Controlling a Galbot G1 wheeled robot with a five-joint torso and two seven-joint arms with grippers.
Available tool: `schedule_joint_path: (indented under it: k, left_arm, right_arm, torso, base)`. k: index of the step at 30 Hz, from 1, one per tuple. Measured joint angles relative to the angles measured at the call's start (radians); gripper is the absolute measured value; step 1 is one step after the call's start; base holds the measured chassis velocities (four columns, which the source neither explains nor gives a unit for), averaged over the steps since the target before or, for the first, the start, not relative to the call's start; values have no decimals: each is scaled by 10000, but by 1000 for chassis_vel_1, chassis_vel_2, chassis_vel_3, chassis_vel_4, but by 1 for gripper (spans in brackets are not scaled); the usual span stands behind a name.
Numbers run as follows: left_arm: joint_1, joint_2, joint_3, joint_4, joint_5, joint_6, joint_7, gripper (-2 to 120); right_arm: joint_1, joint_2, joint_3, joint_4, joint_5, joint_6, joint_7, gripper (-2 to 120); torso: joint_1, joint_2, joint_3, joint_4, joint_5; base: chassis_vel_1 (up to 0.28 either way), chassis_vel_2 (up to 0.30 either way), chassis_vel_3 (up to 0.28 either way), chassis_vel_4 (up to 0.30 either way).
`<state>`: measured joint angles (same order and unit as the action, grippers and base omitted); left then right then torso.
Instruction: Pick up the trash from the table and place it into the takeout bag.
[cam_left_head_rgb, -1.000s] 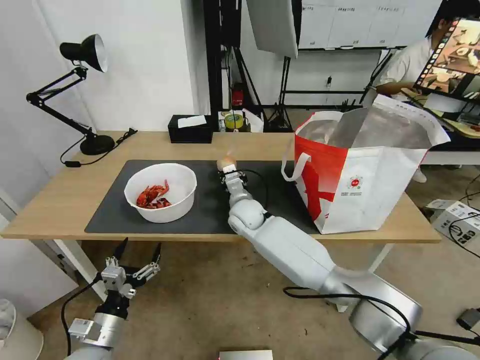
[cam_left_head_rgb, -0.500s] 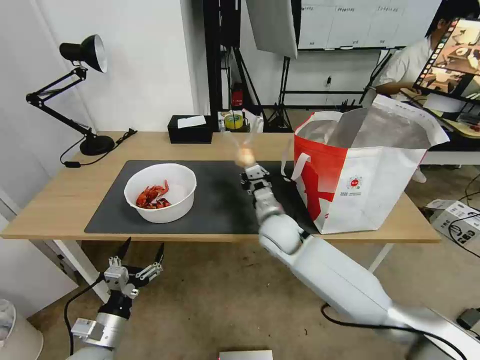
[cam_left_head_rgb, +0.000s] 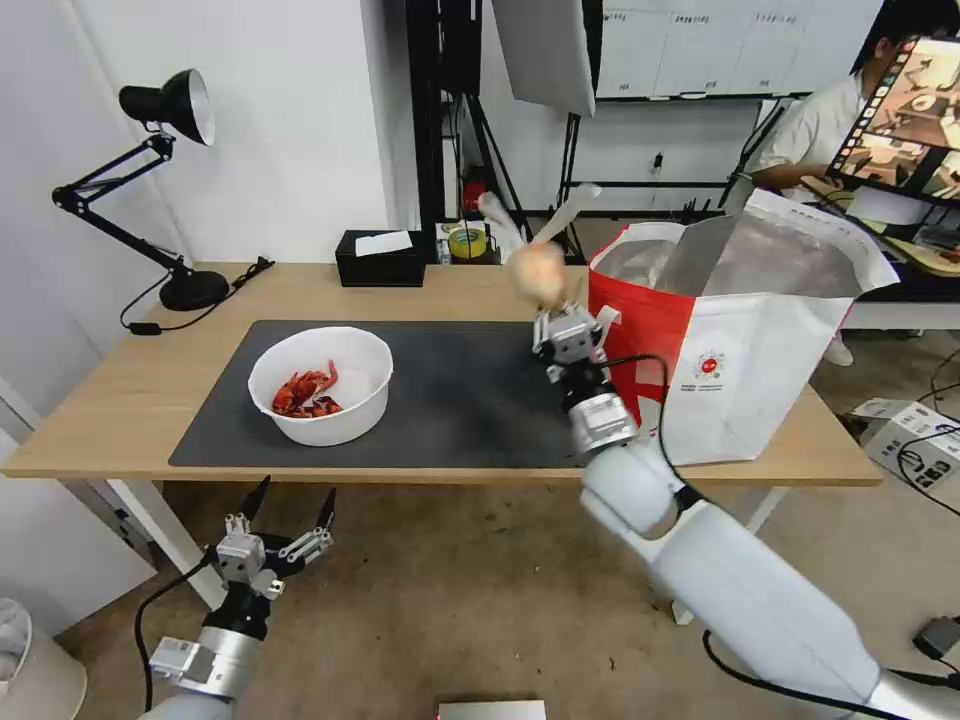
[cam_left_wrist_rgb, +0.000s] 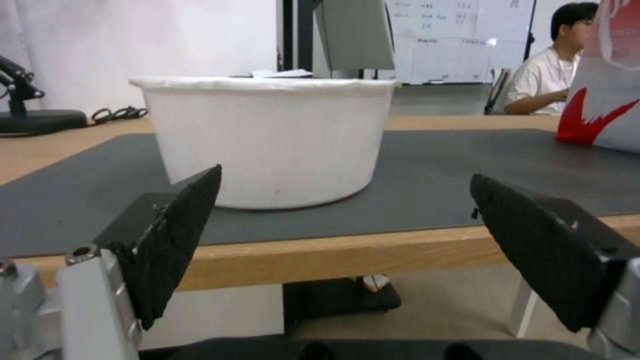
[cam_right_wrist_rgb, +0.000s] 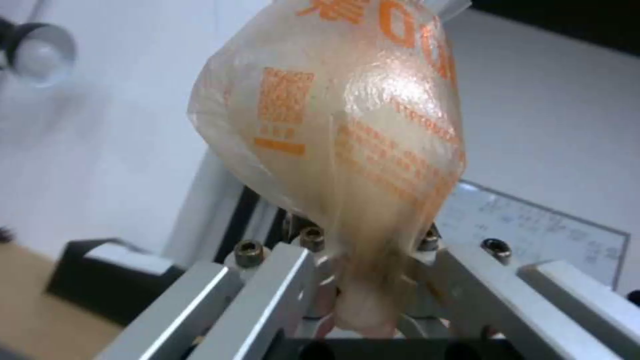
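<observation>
Head view: my right gripper (cam_left_head_rgb: 566, 322) is clamped on the bagged bun (cam_left_head_rgb: 538, 268) and holds it aloft just beside the near rim of the takeout bag (cam_left_head_rgb: 740, 350), while my left gripper (cam_left_head_rgb: 285, 510) hangs spread wide and empty below the table (cam_left_head_rgb: 120, 400) edge. I judge the bun light and soft, its film slippery — the pinch on the gathered bag under it suits. The bag's interior is hidden from me; the white bowl (cam_left_head_rgb: 322, 385) remains on the mat.
</observation>
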<state>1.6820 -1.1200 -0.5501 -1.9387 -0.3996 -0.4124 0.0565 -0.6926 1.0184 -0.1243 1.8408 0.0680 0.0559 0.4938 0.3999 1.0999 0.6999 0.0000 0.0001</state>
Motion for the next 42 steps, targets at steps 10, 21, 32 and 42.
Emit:
schedule_joint_path:
  k: [10, 21, 32, 42]
  left_arm:
    - [-45, -36, 161, -62, 91, 127, -25, 100]
    - [60, -21, 142, -161, 148, 137, -32, 100]
    - [131, -8, 124, -230, 176, 139, -29, 100]
    - [147, 31, 133, -251, 176, 139, -22, 100]
  right_arm:
    - [472, -634, 1090, 344, 209, -949, 1737, 6]
    - [995, -545, 1152, 768, 5095, -2643, 4667, 6]
    - [1111, -646, 1122, 699, 5574, -2568, 4546, 6]
    - [1001, -683, 1144, 683, 5540, -2287, 4383, 24]
  torso:
    - [0, 0, 1, -1, -1]
    - [1, 0, 1, 0, -1]
    - [1, 0, 1, 0, -1]
    - [1, 0, 1, 0, -1]
  base:
    - [0, 0, 0, 0]
    - [0, 0, 0, 0]
    - [0, 0, 0, 0]
    - [0, 0, 0, 0]
